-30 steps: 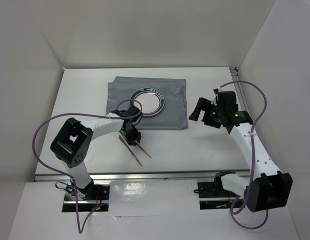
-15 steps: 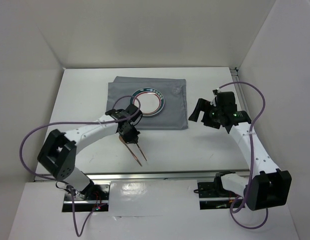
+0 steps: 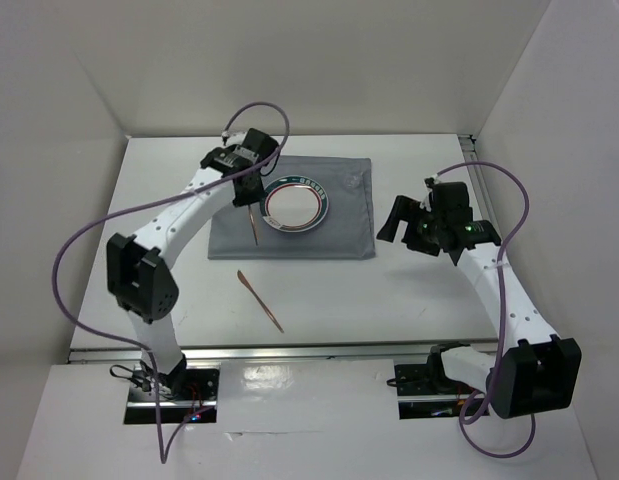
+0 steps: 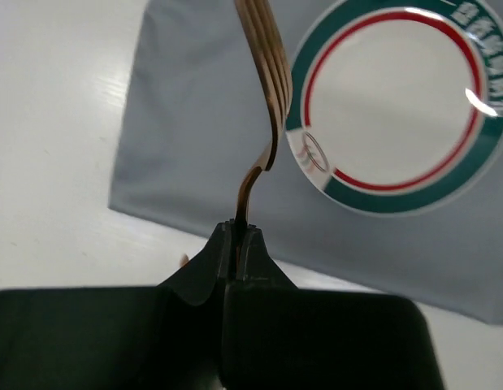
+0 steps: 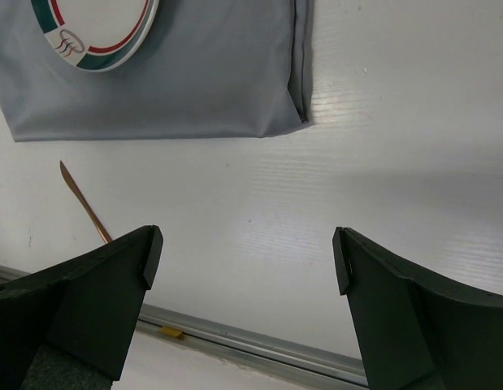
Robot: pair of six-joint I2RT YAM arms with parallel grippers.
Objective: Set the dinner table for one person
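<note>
While the left gripper [image 4: 241, 236] jaws pinch one end of the copper fork [image 4: 271, 97], it juts ahead over the grey cloth [image 4: 186, 138], with the plate [image 4: 373, 195] just right of it. Right gripper [image 5: 247, 245] jaws are spread; the dinner table [image 5: 381, 162] is beneath them and the knife [image 5: 84, 207] to their left.

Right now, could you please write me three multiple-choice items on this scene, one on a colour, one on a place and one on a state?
1. Which colours ring the plate? A. blue and yellow B. green and red C. black only
2. Where does the knife lie? A. on the bare dinner table, nearer the arms than the grey cloth B. in a cup C. in a drawer
3. In what state is the left hand? A. open and empty B. shut on a spoon C. shut on the fork
Answers: B, the rim shows green and red bands; A, white tabletop surrounds it; C, it pinches the fork's handle.
</note>
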